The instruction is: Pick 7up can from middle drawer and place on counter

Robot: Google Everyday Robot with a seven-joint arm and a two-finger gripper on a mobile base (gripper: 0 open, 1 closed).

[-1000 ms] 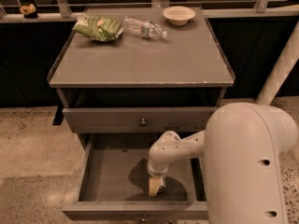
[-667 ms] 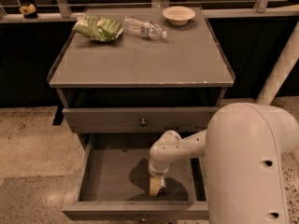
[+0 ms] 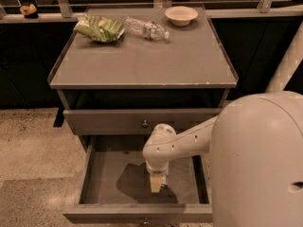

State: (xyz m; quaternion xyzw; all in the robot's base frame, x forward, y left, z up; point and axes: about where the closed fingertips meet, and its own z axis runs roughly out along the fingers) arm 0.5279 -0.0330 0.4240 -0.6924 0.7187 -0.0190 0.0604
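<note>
The middle drawer is pulled open below the cabinet, and its grey floor shows. My gripper points straight down inside it, right of centre and close to the floor, casting a dark shadow to its left. The 7up can is partly visible in my gripper; my wrist and gripper hide the spot beneath them. The counter is the flat grey cabinet top above, with a chipped pale front edge.
On the counter's far edge lie a green snack bag, a clear water bottle and a pale bowl. The shut upper drawer sits above the open one. My large white arm housing fills the lower right.
</note>
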